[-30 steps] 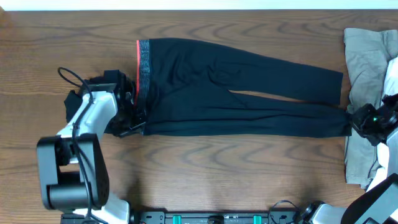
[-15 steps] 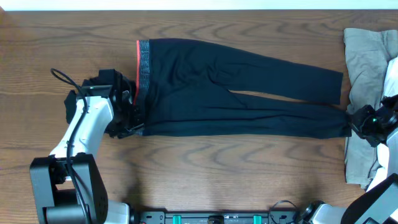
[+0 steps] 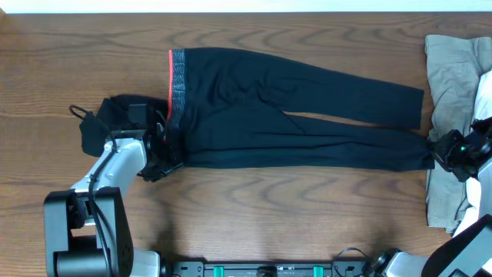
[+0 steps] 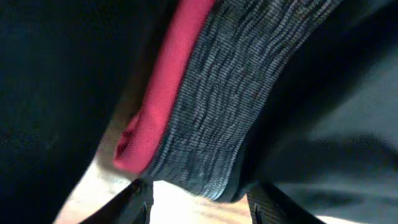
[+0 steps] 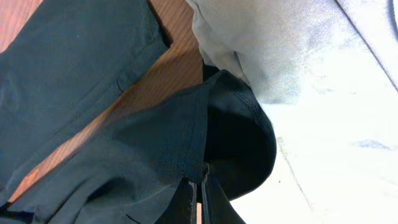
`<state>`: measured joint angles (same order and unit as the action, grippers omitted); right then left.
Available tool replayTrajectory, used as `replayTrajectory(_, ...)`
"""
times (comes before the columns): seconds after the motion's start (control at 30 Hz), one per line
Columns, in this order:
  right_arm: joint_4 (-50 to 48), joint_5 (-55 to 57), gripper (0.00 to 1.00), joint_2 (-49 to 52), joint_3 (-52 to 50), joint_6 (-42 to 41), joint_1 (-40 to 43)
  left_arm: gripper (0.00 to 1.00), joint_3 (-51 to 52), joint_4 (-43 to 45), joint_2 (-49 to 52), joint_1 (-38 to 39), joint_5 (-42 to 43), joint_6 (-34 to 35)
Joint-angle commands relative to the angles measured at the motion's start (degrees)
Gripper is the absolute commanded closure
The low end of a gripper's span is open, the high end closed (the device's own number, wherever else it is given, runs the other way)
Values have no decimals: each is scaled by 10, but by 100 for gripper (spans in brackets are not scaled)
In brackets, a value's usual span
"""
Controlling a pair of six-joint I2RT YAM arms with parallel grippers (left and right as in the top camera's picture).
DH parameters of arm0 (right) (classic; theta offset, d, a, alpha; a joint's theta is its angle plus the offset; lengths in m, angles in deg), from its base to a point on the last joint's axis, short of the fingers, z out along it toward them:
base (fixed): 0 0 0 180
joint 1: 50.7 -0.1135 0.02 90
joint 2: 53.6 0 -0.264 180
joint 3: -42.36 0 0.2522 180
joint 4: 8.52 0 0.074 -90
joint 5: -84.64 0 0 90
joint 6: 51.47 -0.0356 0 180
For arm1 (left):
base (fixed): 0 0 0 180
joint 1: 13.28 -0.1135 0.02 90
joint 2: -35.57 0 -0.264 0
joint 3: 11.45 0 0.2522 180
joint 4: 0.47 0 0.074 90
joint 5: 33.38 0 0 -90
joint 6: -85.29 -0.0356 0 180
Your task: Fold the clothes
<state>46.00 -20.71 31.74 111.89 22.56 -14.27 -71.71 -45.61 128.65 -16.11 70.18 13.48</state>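
Long black pants [image 3: 292, 100] lie flat across the table, the grey waistband [image 3: 177, 81] with its red-orange edge at the left and both legs running right. My left gripper [image 3: 169, 148] sits at the waistband's lower corner. In the left wrist view it [image 4: 199, 202] is open, and the grey waistband [image 4: 230, 93] lies just ahead of the two fingertips, touching neither. My right gripper [image 3: 438, 150] is at the end of the nearer leg. In the right wrist view it [image 5: 200, 186] is shut on that black hem [image 5: 236, 130].
A khaki garment [image 3: 452, 77] and a white piece [image 3: 484, 96] lie heaped at the right edge, under and behind the right arm. The left arm's base [image 3: 81, 227] stands at the front left, with a cable [image 3: 77, 111] looping beside it.
My left gripper has opened and let go of the waistband corner, and its arm has shifted slightly. The right gripper and the pants have stayed put.
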Motion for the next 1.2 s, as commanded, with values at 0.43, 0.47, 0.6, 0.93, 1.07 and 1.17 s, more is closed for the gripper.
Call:
replayTrajectory(0.43,-1,3,99,-3,3,-7,4,61,13,28,-6,1,-27,120)
replayTrajectory(0.47,-1,3,99,-3,3,-7,4,62,13,28,-12,1,-28,126)
replayTrajectory(0.6,-1,3,99,-3,3,-7,4,61,13,33,-35,1,-54,138)
replayTrajectory(0.93,-2,3,99,-3,3,-7,4,71,17,41,-1,1,-87,134)
replayTrajectory(1.07,-2,3,99,-3,3,-7,4,94,16,40,3,1,-87,129)
replayTrajectory(1.17,-2,6,99,-3,3,-7,4,94,14,24,-10,1,-85,124)
